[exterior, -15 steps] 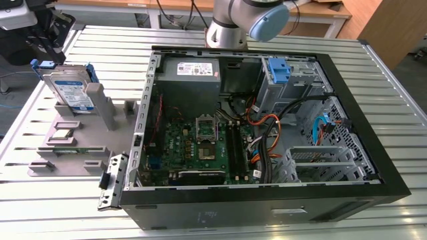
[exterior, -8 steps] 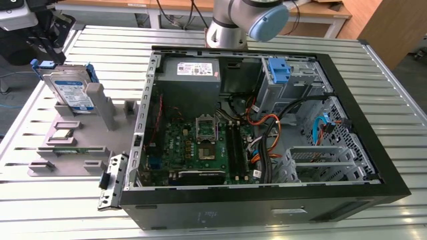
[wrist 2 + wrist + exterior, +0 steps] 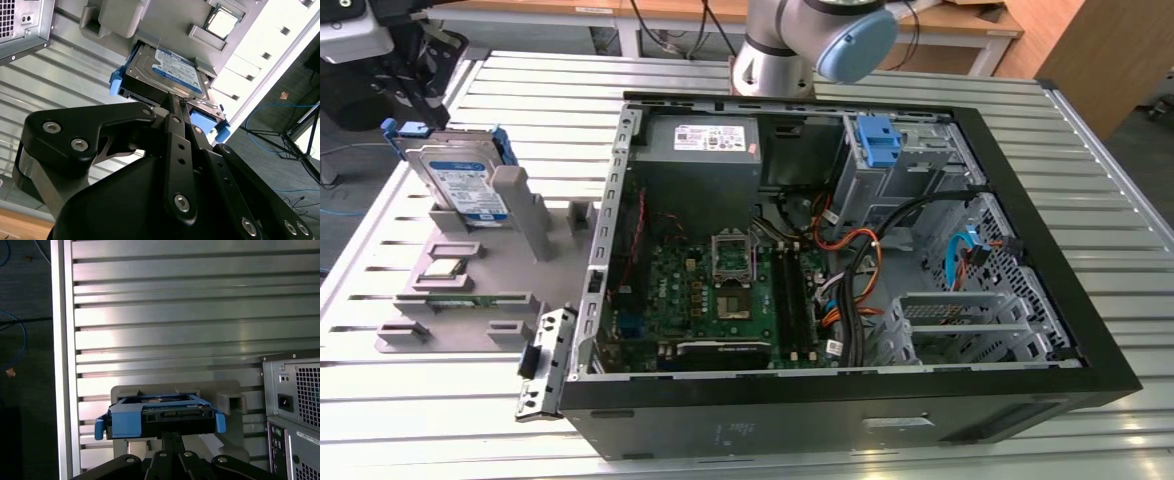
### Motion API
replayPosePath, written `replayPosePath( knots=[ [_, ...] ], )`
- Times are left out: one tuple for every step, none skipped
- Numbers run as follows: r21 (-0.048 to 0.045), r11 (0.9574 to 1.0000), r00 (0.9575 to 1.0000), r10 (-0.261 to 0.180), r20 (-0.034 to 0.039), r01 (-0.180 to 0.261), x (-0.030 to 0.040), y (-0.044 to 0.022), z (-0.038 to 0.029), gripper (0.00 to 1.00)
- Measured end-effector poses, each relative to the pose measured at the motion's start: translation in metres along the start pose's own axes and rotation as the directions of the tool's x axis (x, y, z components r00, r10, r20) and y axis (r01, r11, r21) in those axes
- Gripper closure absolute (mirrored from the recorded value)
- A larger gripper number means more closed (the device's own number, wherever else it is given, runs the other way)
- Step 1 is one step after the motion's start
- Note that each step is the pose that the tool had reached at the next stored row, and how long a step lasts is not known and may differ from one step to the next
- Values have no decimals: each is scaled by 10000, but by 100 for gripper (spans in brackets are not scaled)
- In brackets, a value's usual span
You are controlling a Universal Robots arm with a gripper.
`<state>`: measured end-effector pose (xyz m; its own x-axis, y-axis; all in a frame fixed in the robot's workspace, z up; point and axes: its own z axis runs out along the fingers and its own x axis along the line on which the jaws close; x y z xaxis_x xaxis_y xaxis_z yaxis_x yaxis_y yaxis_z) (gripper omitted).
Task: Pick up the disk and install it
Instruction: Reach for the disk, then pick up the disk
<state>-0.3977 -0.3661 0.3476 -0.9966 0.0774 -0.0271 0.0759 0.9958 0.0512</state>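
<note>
The disk is standing on edge in a grey holder on the slatted metal surface. It is sitting at the exterior view's left, outside the open computer case. That view is showing its blue-and-white label and the top of its blue carrier frame. It is also showing the arm rising behind the case.

The second wrist view is giving what the exterior view is not. There the tool is reaching to the disk's edge and meeting it between the two blue ends of the frame. Whether it is pinching the disk or only touching it, I cannot tell. The tool's own black body is covering the near part of that picture and hiding the stretch of disk and frame behind it. A processor chip is lying in a pocket of the holder beyond the disk.

The first wrist view is showing the disk end-on, as a dark slab inside the blue frame, with the tool coming up to its middle. Just beside the holder, the case's rear panel, with its grille and power socket, is standing upright.

Inside the case, the exterior view is showing a grey power supply, a blue bracket on the metal drive cage, and a green motherboard with orange and blue cables alongside. All of these are lying well apart from the disk.
</note>
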Motion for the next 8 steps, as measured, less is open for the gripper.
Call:
replayPosePath(
  knots=[
    [0,10000,10000,0,1,0,3,3,4,90],
    [0,10000,10000,-1,0,1,5,6,7,90],
    [0,10000,10000,-1,0,1,5,6,8,90],
    [0,10000,10000,-2,-1,2,5,6,8,90],
    [0,10000,10000,-1,1,1,6,6,13,90],
    [0,10000,10000,0,0,0,6,6,16,90],
    [0,10000,10000,0,0,0,6,6,17,90],
    [0,10000,10000,0,1,0,6,6,17,90]
  ],
)
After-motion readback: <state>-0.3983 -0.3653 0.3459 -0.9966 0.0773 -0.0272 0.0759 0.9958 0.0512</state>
